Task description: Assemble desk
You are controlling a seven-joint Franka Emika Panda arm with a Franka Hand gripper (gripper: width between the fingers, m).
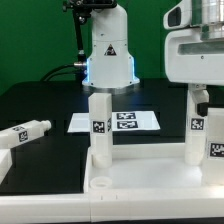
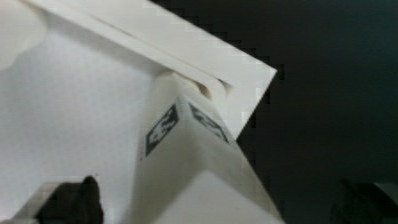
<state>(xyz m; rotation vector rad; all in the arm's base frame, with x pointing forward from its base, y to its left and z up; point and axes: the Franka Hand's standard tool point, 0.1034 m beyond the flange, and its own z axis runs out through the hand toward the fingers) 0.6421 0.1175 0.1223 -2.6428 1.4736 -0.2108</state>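
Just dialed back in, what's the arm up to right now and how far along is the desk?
The Panda arm is partway through building the white desk. The desk top lies flat in front with two legs standing on it: one leg near the middle, and a second leg at the exterior view's right, where the gripper sits right over it. It is not clamping that leg. A loose leg lies on the table at the exterior view's left, and the marker board lies behind.

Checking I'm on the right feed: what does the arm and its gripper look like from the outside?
The arm is glossy white with rounded housings, a black triangular warning sticker on its base and a blue glow just beneath; dark cables trail behind it. The gripper is a large boxy white unit with a dark band across it.
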